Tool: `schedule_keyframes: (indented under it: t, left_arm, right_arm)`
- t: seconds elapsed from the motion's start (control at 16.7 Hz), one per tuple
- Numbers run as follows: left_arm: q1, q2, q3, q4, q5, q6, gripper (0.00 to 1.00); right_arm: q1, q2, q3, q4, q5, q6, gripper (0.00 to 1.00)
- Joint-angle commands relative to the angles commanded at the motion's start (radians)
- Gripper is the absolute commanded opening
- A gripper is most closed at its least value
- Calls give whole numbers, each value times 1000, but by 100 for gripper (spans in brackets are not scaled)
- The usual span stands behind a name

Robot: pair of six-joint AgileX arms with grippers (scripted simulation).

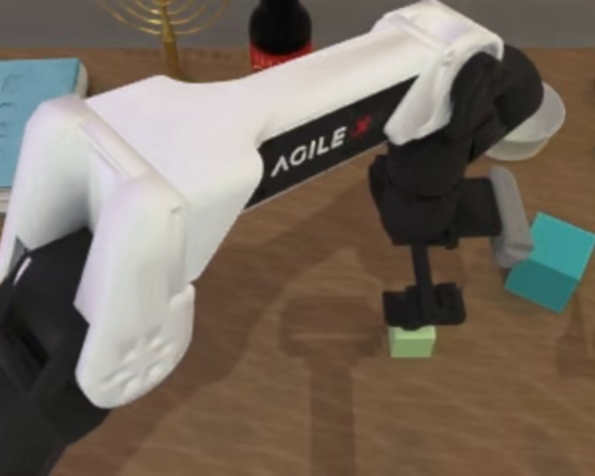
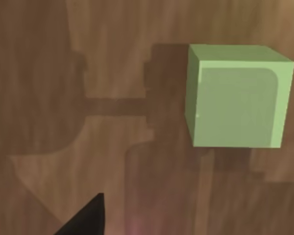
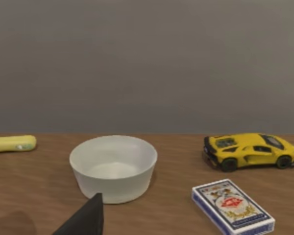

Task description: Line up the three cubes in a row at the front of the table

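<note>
A small light green cube (image 1: 412,341) rests on the wood-grain table (image 1: 278,416), right of centre and toward the front. My left gripper (image 1: 423,317) hangs just above it, open, with nothing held. In the left wrist view the green cube (image 2: 237,98) sits flat on the wood, well apart from the one dark fingertip (image 2: 88,218) that shows. The larger teal cube (image 1: 550,260) stands to the right, a little farther back. My right arm is outside the top view; one of its fingertips (image 3: 88,218) shows in its wrist view, gripper open and empty.
A pale blue book (image 1: 25,109) lies at the back left, with a gold stand (image 1: 169,30) and a dark bottle (image 1: 280,35) behind. A white bowl (image 3: 112,166), a card deck (image 3: 232,205) and a yellow toy car (image 3: 252,151) sit at the right.
</note>
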Motion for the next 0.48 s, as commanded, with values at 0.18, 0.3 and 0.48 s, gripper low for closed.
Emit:
schedule_keyframes:
  t: [0.18,0.3,0.48]
  left_arm:
    - [92,-67,-100,41,-4,39,100]
    - [190,-131,-211,81,-8,79,100]
    - [354,-244,-411,149,-12,153,100]
  right_arm:
    - [0,0,0,0,0,0,100]
    - [0,0,0,0,0,0,100]
    - [0,0,0,0,0,0,100]
